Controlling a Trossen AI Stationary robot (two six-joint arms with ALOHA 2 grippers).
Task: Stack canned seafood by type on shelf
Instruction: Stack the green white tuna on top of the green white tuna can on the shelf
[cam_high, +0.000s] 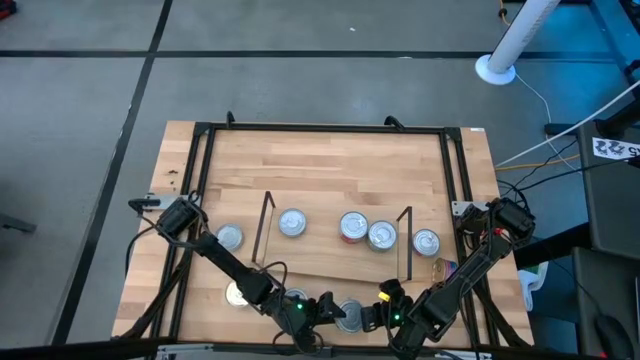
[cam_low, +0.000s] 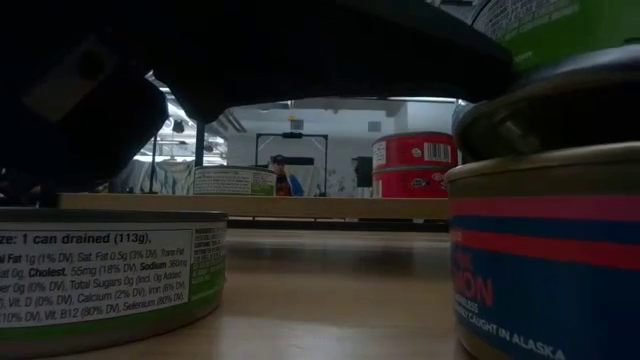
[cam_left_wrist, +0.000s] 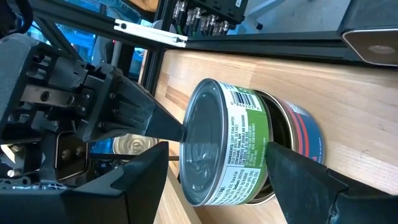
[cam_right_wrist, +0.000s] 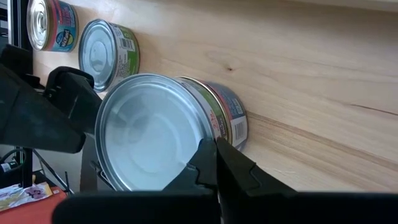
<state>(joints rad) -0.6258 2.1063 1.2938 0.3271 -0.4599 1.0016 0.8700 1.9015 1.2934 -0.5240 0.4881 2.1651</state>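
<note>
A green-labelled tin (cam_left_wrist: 230, 149) sits tilted on a blue-and-red tin (cam_left_wrist: 301, 134) near the table's front edge (cam_high: 349, 313), with a dark gap between them on one side. My left gripper (cam_left_wrist: 216, 146) is open and level with the tin, one finger over the lid and one at its underside. My right gripper (cam_right_wrist: 214, 152) is shut with its tips on the lid. The shelf (cam_high: 330, 265) carries at least four tins (cam_high: 291, 222) (cam_high: 353, 227) (cam_high: 381, 235). My left gripper's lower fingertip (cam_left_wrist: 268, 149) reaches the green tin's bottom rim at the gap above the blue tin; I cannot tell whether it touches. My right gripper rests its shut fingertips (cam_left_wrist: 177, 129) on the tin's silver lid (cam_right_wrist: 149, 130) near the rim, slanting down from the right.
Loose tins lie left of the stack (cam_high: 297, 298) (cam_high: 237, 293), and beside the shelf's ends (cam_high: 229, 237) (cam_high: 425, 241). The shelf's black wire uprights (cam_high: 266, 228) (cam_high: 404, 240) stand at its short ends. Bare wood lies behind the shelf.
</note>
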